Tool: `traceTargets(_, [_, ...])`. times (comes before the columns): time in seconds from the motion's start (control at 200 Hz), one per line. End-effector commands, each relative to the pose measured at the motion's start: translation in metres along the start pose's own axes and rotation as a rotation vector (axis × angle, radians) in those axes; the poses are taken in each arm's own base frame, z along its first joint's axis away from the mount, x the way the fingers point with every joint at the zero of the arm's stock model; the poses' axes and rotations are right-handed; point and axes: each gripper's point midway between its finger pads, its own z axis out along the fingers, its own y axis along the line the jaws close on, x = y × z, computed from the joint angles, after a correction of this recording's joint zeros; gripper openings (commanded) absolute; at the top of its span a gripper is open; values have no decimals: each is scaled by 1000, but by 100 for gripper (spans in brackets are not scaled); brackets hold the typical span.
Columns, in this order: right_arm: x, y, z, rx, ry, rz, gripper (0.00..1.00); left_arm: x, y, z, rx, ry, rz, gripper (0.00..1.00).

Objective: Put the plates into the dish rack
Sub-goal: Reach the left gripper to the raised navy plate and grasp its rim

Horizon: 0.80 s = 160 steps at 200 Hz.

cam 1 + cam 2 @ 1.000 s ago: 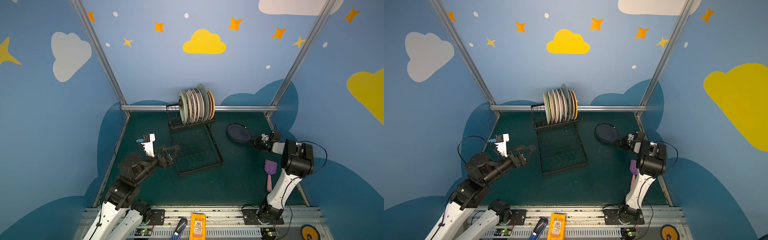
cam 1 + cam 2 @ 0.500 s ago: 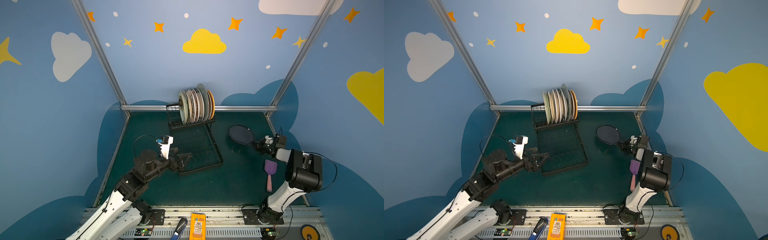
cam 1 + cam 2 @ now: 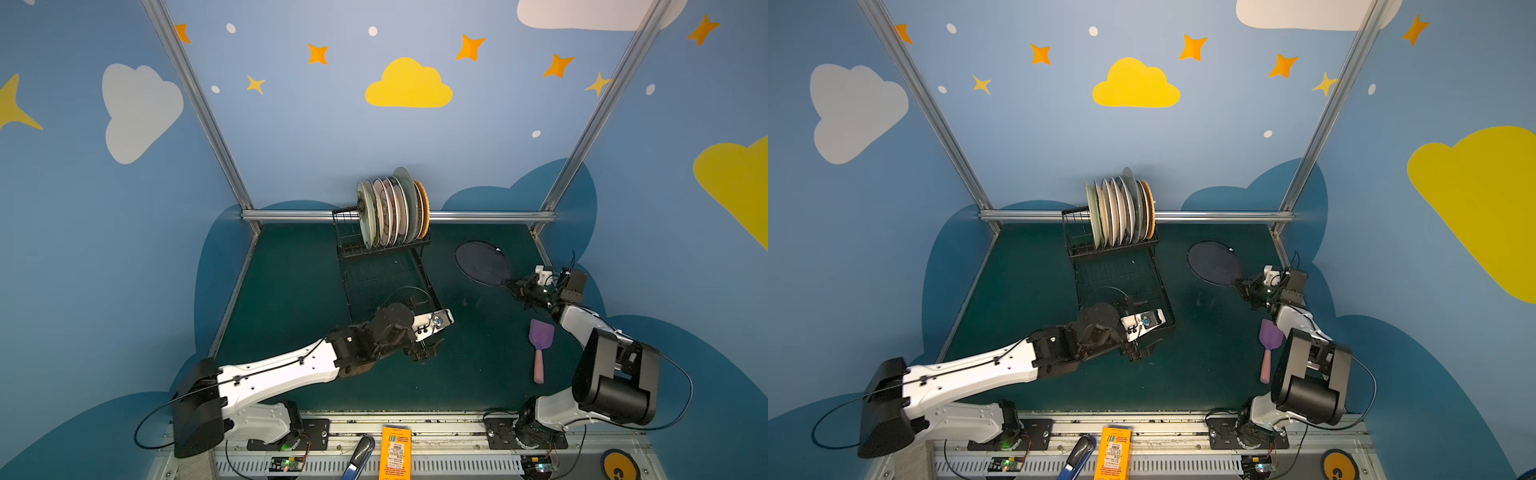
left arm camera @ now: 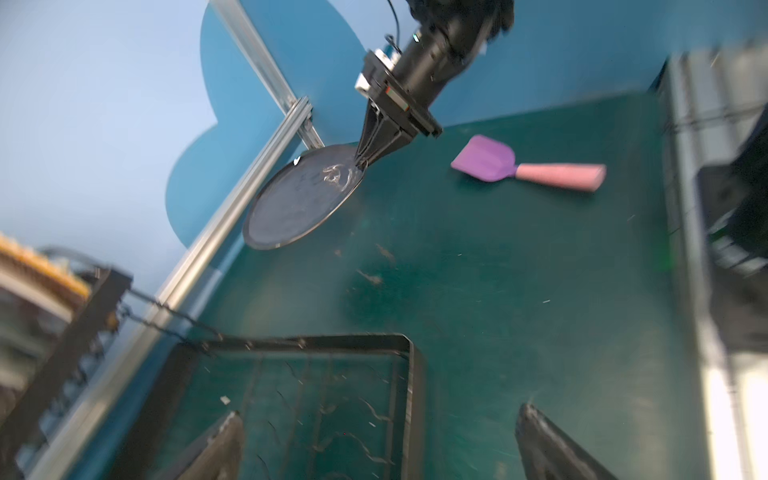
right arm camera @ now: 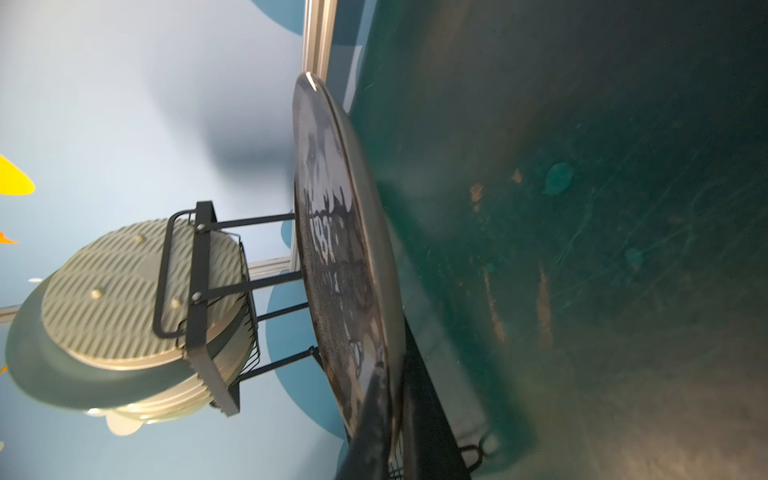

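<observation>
My right pincer (image 3: 508, 286) clamps the last loose navy plate (image 3: 482, 262), right of the dish rack (image 3: 384, 279) holding the other plates (image 3: 392, 212); my left pincer (image 3: 426, 352) gapes empty.

We count one dish rack (image 3: 380, 252). It holds about eight plates (image 3: 390, 212), but they are packed too close for us to be sure. We see one dark plate (image 3: 482, 264) outside it and one purple scoop (image 3: 541, 334). There are two robot arms, a left arm (image 3: 274, 374) and a right arm (image 3: 582, 322).
</observation>
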Motion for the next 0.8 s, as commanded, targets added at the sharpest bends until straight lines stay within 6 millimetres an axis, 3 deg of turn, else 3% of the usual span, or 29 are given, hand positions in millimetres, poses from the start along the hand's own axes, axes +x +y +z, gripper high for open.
traceTargets(0.0, [15, 30, -13, -96, 56, -76, 0, -41, 12, 16, -93, -160, 286, 100])
traceTargets(0.165, [25, 37, -22, -107, 76, -82, 0, -38, 6, 72, -143, -153, 489, 100])
traceTargets(0.365, [33, 51, -32, -134, 92, -95, 0, -43, 22, 124, -264, -174, 569, 96])
traceTargets(0.796, [54, 65, -46, -151, 142, -126, 0, -28, 71, 196, -482, -130, 683, 79])
